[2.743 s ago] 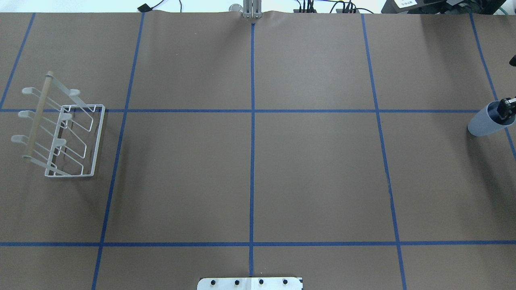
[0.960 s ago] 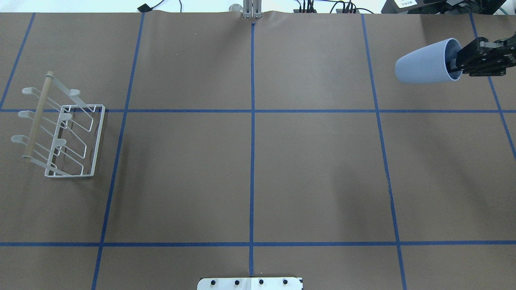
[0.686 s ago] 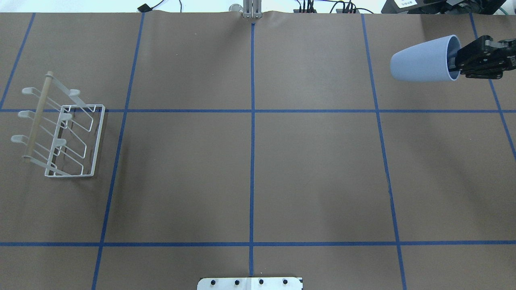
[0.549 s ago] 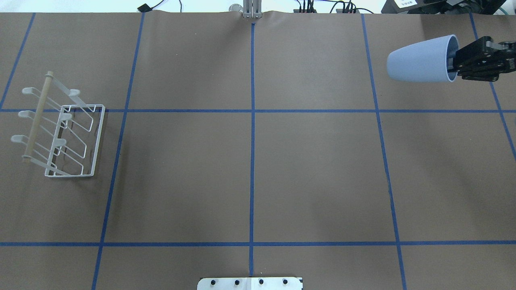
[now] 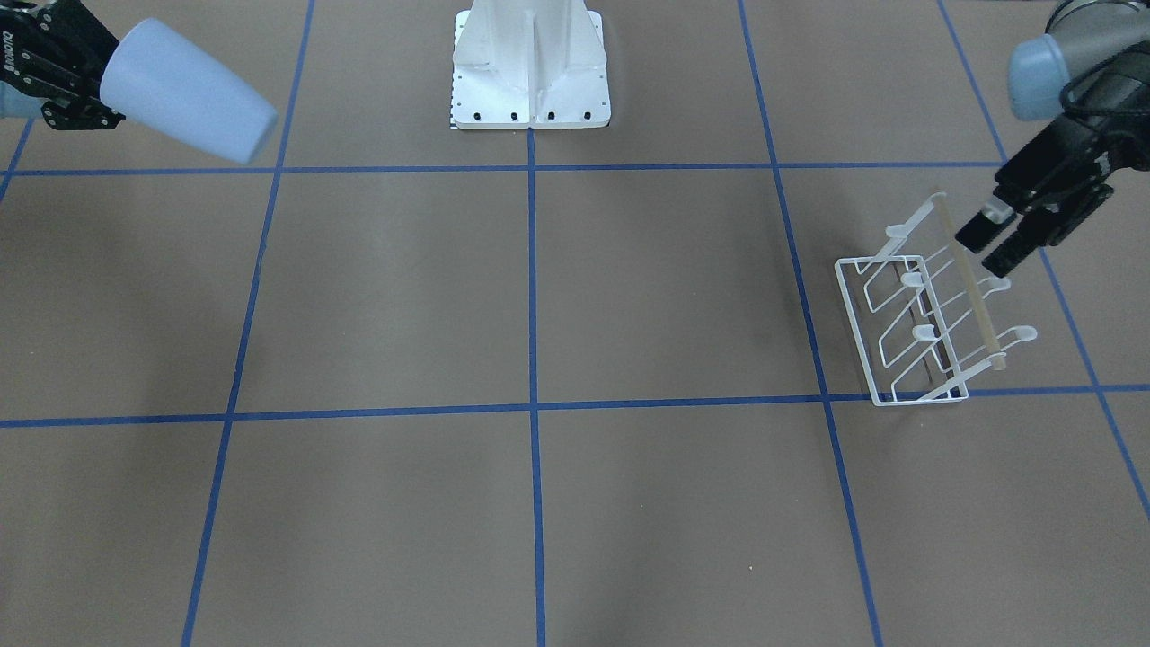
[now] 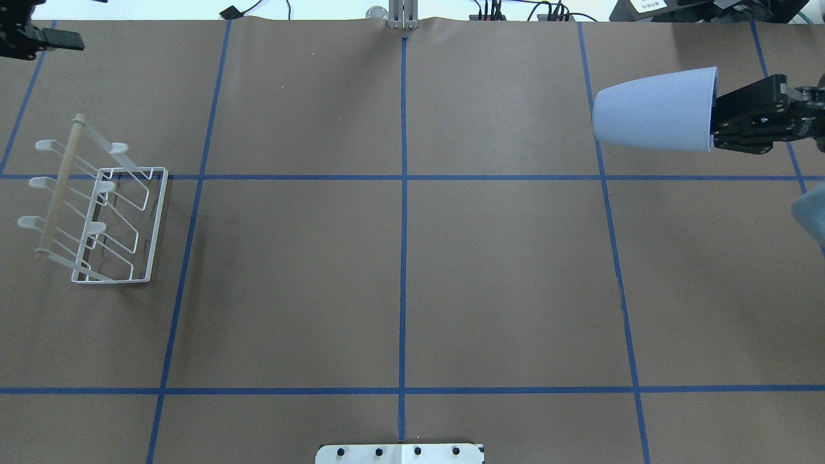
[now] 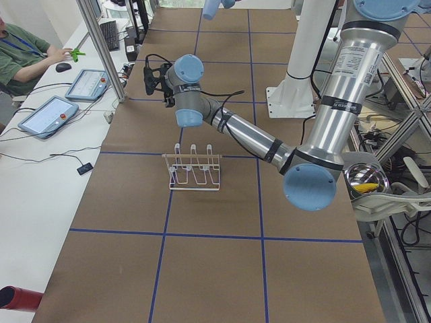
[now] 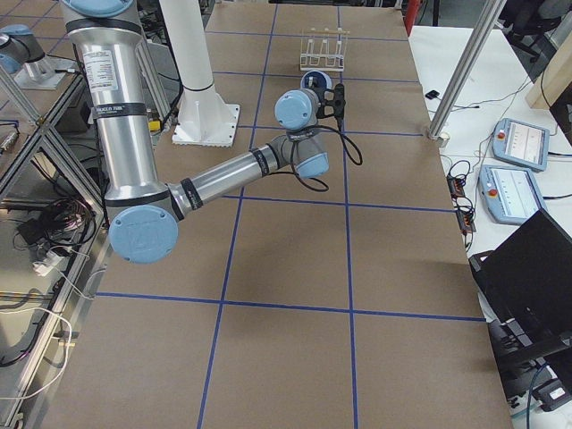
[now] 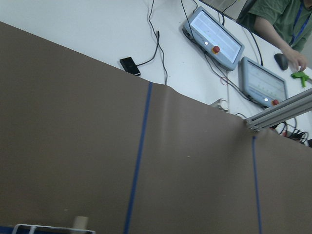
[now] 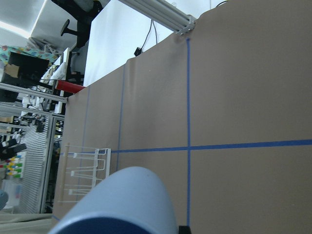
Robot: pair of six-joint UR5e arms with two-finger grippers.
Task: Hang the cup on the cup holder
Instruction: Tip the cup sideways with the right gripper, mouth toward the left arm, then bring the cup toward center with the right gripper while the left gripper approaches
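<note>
Above the table (image 6: 503, 270), right arm (image 8: 223, 183) holds cup (image 6: 654, 109) sideways

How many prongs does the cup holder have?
6 on the cup holder: three tips on the outer side of the wooden rod; three on the inner side, toward the base frame. None hidden.

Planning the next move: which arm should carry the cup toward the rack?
Right. The right gripper holds the cup by the rim, lifted. The left gripper is open and empty near the rack, far from the cup.
</note>
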